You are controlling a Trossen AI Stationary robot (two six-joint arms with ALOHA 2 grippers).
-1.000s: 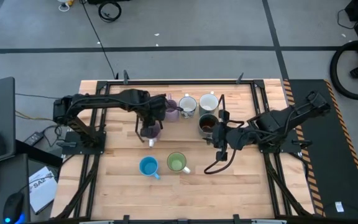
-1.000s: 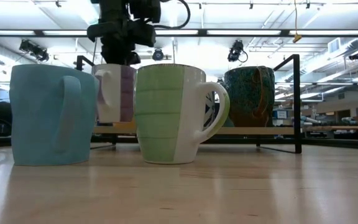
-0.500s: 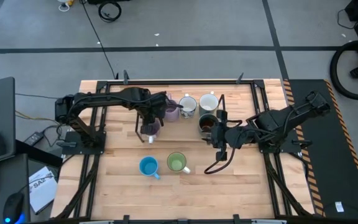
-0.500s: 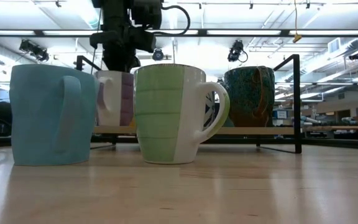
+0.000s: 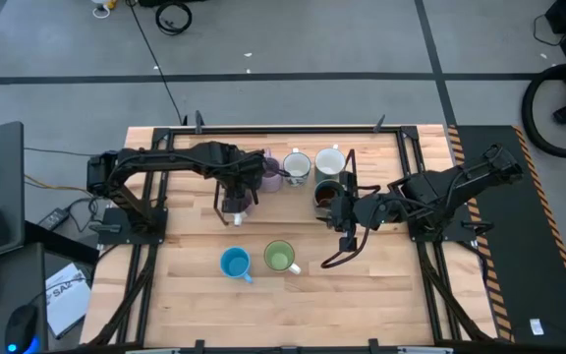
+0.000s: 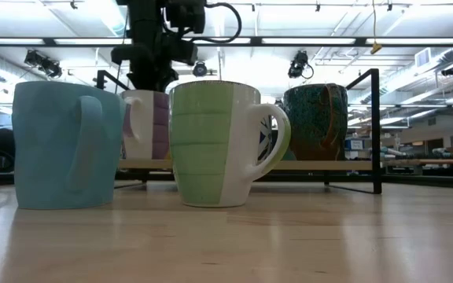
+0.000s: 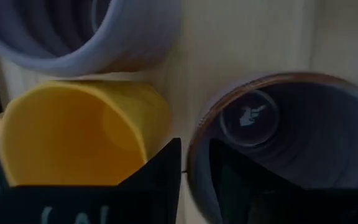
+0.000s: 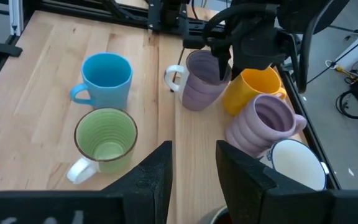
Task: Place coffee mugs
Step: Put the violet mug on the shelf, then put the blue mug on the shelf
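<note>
"While we're going through the top cam first, what's the left gripper [image 5: 235, 204] doing?"

"It's hanging right over the lavender mug [image 5: 237, 209], mid-table, a bit left of centre. The right gripper [image 5: 346, 222] is hovering just near of the dark mug [image 5: 327, 196], fingers pointing toward the left."

"And the other mugs?"

"The purple mug [image 5: 269, 173], patterned mug [image 5: 296, 167] and pale mug [image 5: 329, 160] are sitting in a row at the far side, w/ the dark one just near of the pale one. The blue mug [image 5: 234, 263] and green mug [image 5: 280, 258] are standing side by side nearer, blue on the left."

"Low cam?"

"Blue and green are filling the front. The lavender one is standing upright behind them w/ the left gripper reaching down onto its top. The black frame [image 6: 376, 130] is running behind the mugs."

"Left wrist cam, is it clamping?"

"Its fingers are straddling the lavender mug's rim, one inside, one outside, parted w/ a sliver of light showing, so it's looking slack rather than pinching. The orange mug [image 7: 73, 134] is sitting just beside, purple just past that."

"Right wrist cam?"

"The right gripper's fingers are standing apart w/ nothing between them, only the table [image 8: 55, 37] below. Farther off, orange is touching or nearly touching lavender and purple; can't tell which."
</note>
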